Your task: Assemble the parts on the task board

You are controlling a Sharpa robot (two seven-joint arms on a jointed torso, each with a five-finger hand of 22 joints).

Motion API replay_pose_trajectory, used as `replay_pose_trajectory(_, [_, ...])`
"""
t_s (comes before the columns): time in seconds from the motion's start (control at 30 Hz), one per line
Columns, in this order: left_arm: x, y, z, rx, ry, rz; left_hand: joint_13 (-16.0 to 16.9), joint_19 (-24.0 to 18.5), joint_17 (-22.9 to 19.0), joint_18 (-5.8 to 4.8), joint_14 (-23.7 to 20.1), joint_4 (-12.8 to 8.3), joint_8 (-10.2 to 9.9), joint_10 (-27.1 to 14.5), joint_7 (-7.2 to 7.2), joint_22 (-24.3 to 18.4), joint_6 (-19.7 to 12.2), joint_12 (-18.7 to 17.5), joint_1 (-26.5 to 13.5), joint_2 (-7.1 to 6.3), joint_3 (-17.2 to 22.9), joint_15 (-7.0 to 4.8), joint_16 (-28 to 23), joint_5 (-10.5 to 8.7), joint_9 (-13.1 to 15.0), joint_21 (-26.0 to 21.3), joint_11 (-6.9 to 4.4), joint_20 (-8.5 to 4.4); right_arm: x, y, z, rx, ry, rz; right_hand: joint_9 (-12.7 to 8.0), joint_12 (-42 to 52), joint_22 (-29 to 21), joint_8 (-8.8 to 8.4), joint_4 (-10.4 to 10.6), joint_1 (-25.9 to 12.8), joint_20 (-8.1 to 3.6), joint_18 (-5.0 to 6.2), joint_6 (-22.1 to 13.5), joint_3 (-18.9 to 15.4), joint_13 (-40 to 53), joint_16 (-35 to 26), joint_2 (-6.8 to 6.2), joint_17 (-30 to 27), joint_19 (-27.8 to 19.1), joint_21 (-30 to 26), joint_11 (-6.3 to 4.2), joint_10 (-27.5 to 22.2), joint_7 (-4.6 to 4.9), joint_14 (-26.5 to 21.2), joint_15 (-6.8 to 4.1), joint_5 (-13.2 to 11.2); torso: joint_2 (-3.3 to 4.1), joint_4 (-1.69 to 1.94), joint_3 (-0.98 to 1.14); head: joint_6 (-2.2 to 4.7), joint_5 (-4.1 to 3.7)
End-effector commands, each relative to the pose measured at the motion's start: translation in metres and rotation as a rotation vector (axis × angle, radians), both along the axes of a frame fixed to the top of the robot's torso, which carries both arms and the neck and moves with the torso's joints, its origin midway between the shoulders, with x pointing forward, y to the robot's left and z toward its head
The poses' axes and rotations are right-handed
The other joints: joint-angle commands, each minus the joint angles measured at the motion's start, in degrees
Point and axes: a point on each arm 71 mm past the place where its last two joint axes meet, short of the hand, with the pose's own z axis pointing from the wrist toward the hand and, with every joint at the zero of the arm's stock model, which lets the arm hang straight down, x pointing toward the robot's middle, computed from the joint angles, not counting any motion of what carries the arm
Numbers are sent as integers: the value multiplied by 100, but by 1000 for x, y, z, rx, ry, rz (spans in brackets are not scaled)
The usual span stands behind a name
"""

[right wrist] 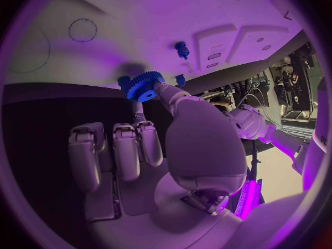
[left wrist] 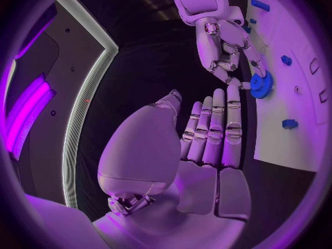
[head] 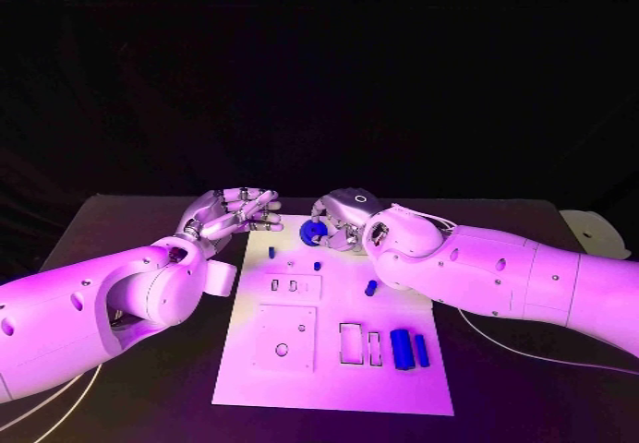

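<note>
1. A blue gear (head: 314, 232) is pinched in the fingertips of the right hand (head: 343, 219) at the far end of the white task board (head: 300, 383), just above its surface.
2. The left hand (head: 234, 214) is held beside the board's far left corner — fingers straight, close together, nothing in them.
3. The board is laid lengthwise on a black table (head: 133, 406), with dark surroundings behind.
4. Two long blue parts (head: 409, 350) are seen side by side near the board's near right corner; a small blue peg (head: 370, 288) is seen mid-board, another peg (head: 271, 251) nearer the left hand.
5. Rectangular outlines (head: 352, 342) are drawn on the board's near half.
</note>
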Motion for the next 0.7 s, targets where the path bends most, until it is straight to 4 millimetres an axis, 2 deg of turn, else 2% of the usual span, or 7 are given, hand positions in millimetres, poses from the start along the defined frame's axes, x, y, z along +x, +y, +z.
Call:
replay_pose_trajectory(0.03, [0, -2, 1, -11, -3, -18, -3, 31, 7, 30, -47, 3, -39, 23, 43, -5, 4, -35, 8, 31, 28, 8, -26, 32, -7, 38, 1, 12, -1, 3, -3, -25, 2, 9, 60, -3, 1505, 2, 34, -46, -39, -79, 104, 5, 798, 33, 19, 1101, 609, 30, -21, 56, -139, 511, -20, 16, -2, -17, 3, -11, 23])
replay_pose_trajectory(0.37, [0, -2, 1, -10, -2, -18, -3, 31, 7, 30, -47, 3, -39, 23, 43, -5, 4, -35, 8, 31, 28, 8, -26, 32, -7, 38, 1, 12, -1, 6, -7, -37, 16, 14, 53, -30, 1502, -20, 45, -69, -34, -78, 78, 9, 773, 31, 4, 1094, 607, 28, -11, 33, -125, 510, -11, 16, -1, -12, 7, -19, 23])
replay_pose_trajectory(0.7, [0, -2, 1, -9, -2, -16, -2, 31, 19, 28, -49, -2, -45, 32, 46, -8, 7, -49, 20, 31, 47, 9, -29, 32, -8, 39, 2, 11, 0, 6, -9, -44, 24, 17, 9, -98, 1471, -156, 75, -141, 7, -68, -94, 21, 715, 19, -62, 1065, 580, 3, 55, -26, -47, 503, 42, -25, -2, -18, 9, -23, 25])
